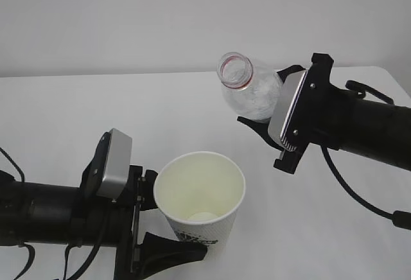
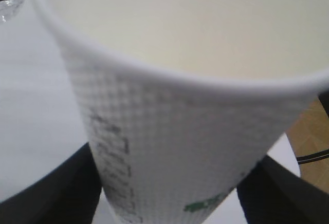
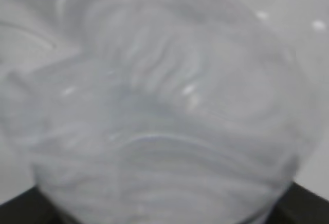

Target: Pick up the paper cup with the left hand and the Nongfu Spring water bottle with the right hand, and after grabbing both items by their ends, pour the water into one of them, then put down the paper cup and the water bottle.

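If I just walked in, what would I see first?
Probably the Nongfu Spring water bottle, held up high on the right by the right hand, with no cap and its mouth tipped toward the left. Below it, at the front, the left hand holds the paper cup with its mouth wide open.

Paper cup [image 1: 201,204]: white, embossed dot-grid texture outside, cream inside; dark lettering and a green mark low on the wall.
Water bottle [image 1: 250,87]: clear ribbed plastic, red neck ring.
Both arms black, each with a grey camera module [image 1: 110,164].
Table [image 1: 96,106]: white.
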`<move>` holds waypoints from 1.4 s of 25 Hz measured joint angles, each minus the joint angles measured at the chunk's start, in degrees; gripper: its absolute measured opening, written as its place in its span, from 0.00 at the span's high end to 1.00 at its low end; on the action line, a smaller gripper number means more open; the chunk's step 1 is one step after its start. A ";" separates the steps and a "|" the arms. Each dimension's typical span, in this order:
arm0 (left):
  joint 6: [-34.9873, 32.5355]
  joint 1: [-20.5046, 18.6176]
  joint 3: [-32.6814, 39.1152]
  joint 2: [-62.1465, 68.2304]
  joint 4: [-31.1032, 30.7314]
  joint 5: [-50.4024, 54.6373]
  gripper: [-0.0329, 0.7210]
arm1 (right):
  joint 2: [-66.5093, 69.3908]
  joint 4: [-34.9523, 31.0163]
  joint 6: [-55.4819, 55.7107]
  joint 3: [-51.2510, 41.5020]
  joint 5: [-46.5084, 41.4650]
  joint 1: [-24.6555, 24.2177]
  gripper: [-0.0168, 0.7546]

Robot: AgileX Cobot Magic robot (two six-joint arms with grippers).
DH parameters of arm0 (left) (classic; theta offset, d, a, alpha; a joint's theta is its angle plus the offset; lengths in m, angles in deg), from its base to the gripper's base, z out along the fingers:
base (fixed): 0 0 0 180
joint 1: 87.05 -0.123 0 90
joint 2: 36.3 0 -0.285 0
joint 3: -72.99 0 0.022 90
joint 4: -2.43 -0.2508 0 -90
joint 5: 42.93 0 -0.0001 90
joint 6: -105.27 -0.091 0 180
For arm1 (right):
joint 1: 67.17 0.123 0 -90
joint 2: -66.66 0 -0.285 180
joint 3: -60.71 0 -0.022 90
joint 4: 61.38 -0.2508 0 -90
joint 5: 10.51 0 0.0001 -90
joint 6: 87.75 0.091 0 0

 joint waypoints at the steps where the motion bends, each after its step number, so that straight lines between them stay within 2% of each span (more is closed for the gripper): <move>1: 0.00 0.00 0.00 0.00 0.00 0.00 0.22 | 0.00 -0.29 -0.43 0.00 0.00 0.00 0.33; 25: 0.00 0.00 0.00 -4.44 -0.24 0.00 0.22 | 0.00 -1.42 -6.46 0.00 5.05 0.00 0.33; 35: 0.00 0.00 0.00 -4.44 -1.05 0.00 0.22 | 0.00 -2.55 -12.86 0.00 6.82 0.00 0.33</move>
